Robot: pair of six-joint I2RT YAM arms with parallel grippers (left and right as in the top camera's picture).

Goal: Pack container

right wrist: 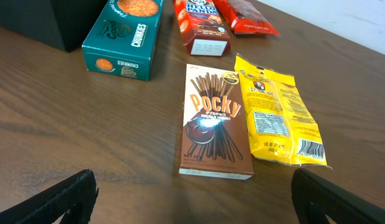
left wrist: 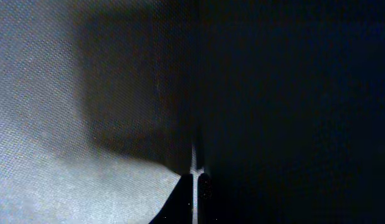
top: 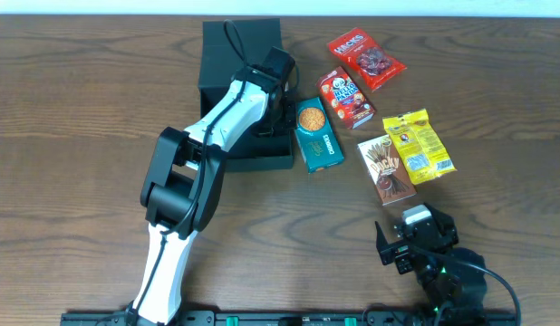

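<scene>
The dark container (top: pixel 233 50) stands at the back centre of the table, its flap lid up at the rear. My left gripper (top: pixel 282 116) reaches over its right wall. In the left wrist view the fingers (left wrist: pixel 196 186) are pressed together on a thin pale cardboard edge of the container (left wrist: pixel 55 124). My right gripper (top: pixel 409 243) is open and empty near the front right; in its wrist view the fingers (right wrist: pixel 199 202) are spread wide above bare table. A corner of the container shows there (right wrist: pixel 49 22).
Right of the container lie a teal Chunkies box (top: pixel 317 134) (right wrist: pixel 124 37), a red Hello Panda box (top: pixel 345 96) (right wrist: pixel 202 25), a red packet (top: pixel 366 59), a Pocky box (top: pixel 386 168) (right wrist: pixel 215 121) and a yellow packet (top: pixel 419 145) (right wrist: pixel 276 118).
</scene>
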